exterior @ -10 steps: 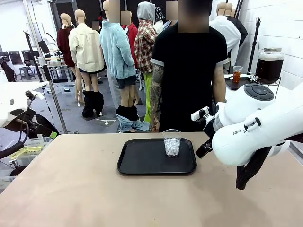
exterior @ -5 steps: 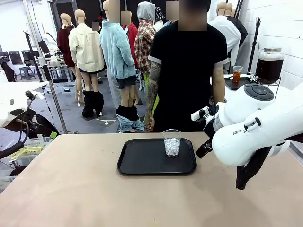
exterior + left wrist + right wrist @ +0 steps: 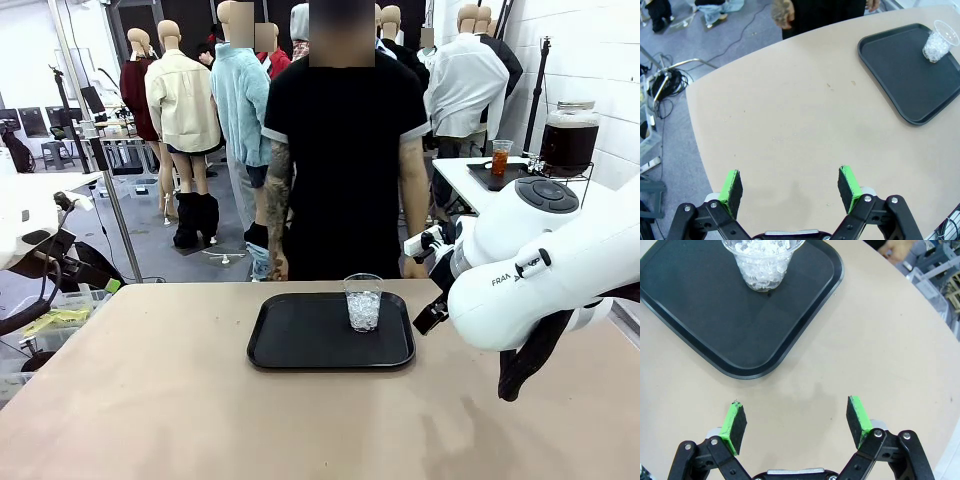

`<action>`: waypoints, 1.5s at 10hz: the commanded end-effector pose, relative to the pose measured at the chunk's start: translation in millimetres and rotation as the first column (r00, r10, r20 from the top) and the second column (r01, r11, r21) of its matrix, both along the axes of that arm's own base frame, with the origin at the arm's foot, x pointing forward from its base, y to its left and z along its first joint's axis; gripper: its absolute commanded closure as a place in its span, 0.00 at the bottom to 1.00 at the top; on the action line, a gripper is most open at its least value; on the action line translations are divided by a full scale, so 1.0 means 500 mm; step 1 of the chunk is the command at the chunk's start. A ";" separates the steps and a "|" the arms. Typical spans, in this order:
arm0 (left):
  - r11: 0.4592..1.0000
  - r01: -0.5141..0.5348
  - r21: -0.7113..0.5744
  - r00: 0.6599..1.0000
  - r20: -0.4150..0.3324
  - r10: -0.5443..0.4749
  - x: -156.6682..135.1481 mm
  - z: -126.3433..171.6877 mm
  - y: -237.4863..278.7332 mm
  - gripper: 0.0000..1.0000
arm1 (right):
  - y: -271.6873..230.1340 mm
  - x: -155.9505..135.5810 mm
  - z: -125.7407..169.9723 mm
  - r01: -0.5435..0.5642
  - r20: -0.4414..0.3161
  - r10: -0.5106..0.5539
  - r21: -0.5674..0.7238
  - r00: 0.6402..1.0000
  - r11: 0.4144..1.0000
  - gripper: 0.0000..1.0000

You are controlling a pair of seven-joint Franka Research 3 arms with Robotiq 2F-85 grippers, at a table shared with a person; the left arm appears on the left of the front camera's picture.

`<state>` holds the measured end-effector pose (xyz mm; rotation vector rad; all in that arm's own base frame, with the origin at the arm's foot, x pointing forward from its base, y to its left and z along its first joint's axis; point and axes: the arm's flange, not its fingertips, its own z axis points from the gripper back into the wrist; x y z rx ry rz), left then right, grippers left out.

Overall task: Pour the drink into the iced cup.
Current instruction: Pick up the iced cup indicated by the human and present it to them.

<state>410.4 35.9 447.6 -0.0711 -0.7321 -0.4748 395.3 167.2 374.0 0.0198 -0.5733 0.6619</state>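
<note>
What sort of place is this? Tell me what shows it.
Probably a robotics lab staging a drinks service: a white robot arm at the table, an iced cup on a black tray, a jar of dark drink behind.

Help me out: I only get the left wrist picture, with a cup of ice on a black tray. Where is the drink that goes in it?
Observer: In the front view, a lidded glass jar of dark drink stands in the background off to the robot's right, far from the tray.
Visitor: Is the other arm carrying anything?
Observer: No. The right gripper hangs over bare table just off the tray's corner, its jaws wide open and empty.
Visitor: Anyone nearby?
Observer: A person in a black T-shirt stands at the far edge, right behind the iced cup, arms hanging down.
</note>
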 end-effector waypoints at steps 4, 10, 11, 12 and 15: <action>1.000 -0.010 0.001 1.000 0.008 0.010 0.002 -0.003 0.003 0.00 | 0.001 -0.001 -0.001 -0.001 -0.001 0.001 0.000 1.000 1.000 0.00; 1.000 -0.010 0.001 1.000 0.008 0.010 0.002 -0.003 0.003 0.00 | 0.001 -0.001 -0.001 -0.001 -0.001 0.001 0.000 1.000 1.000 0.00; 1.000 -0.010 0.001 1.000 0.008 0.010 0.002 -0.003 0.003 0.00 | 0.001 -0.001 -0.001 -0.001 -0.001 0.001 0.000 1.000 1.000 0.00; 1.000 -0.010 0.001 1.000 0.008 0.010 0.002 -0.003 0.003 0.00 | 0.001 -0.001 -0.001 -0.001 -0.001 0.001 0.000 1.000 1.000 0.00; 1.000 -0.010 0.001 1.000 0.008 0.010 0.002 -0.003 0.003 0.00 | 0.001 -0.001 -0.001 -0.001 -0.001 0.001 0.000 1.000 1.000 0.00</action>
